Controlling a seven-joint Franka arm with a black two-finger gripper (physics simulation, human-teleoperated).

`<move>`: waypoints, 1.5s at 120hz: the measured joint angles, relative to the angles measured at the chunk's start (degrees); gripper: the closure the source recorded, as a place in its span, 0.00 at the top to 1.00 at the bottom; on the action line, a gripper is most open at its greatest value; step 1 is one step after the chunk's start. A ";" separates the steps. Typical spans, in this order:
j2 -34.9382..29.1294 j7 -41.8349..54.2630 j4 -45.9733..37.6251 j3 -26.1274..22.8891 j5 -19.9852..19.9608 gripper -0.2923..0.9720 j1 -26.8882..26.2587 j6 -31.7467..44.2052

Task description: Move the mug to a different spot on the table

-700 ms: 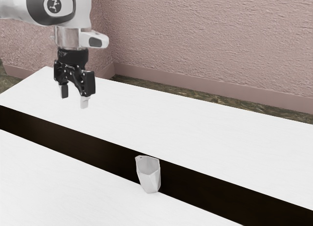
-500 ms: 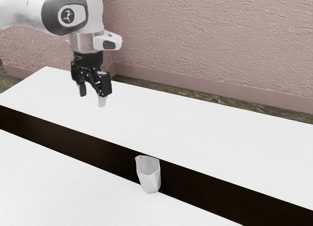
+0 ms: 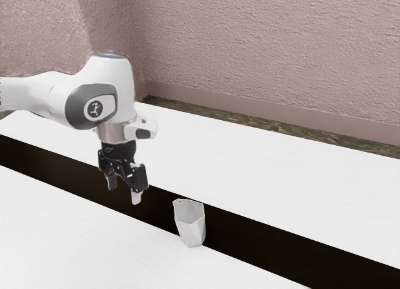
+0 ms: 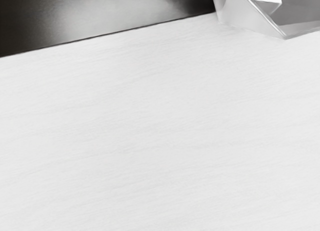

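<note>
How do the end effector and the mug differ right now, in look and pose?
The end effector is mostly black; the mug is white and faceted. The end effector hangs above the table, open and empty; the mug stands upright on it, to the exterior view's right. Both are beside the dark gap.

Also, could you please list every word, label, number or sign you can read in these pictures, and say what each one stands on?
No words or numbers can be read.
The round emblem on the joint cap of the arm: a small white figure on a dark disc, with no legible letters.
The mug: plain white, no print on the sides that show.
The table: no markings.
</note>
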 joint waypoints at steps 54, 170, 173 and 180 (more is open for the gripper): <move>2.68 9.85 -4.08 3.73 -10.15 0.77 0.22 19.56; 26.75 -63.75 9.91 2.51 -22.39 0.77 -1.08 28.55; 26.85 -64.59 10.11 2.52 -21.77 0.77 -1.17 28.48; 26.97 -66.41 10.32 2.53 -19.79 0.77 -1.26 28.08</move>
